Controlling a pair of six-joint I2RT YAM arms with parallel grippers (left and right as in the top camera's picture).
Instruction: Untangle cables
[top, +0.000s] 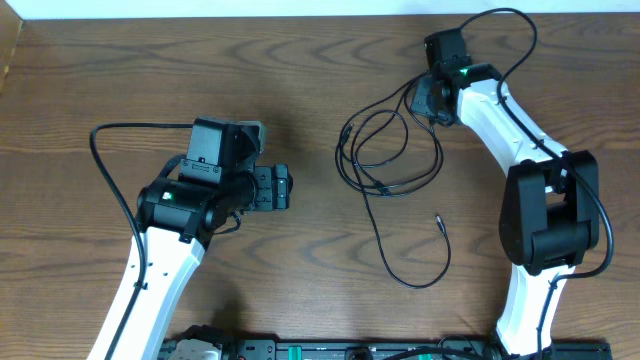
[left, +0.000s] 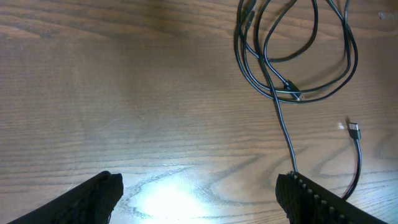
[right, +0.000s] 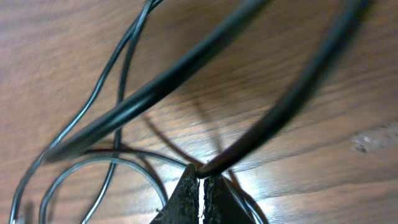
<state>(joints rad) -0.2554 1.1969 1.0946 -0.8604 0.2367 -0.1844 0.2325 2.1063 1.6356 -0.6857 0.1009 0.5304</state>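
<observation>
The cables (top: 384, 187) lie in a loose, overlapping tangle on the wooden table (top: 150, 70). One long strand trails down from the tangle and curls round to a free plug end (top: 438, 218) just below and right of it. The right gripper (top: 432, 100) sits at the tangle's upper right edge with its fingertips pinched together on a single raised strand, while the left gripper (top: 280, 188) hovers well to the left of the tangle, jaws spread wide with nothing between them.

Cables (left: 290, 88) lie on table (top: 150, 70), right of centre
</observation>
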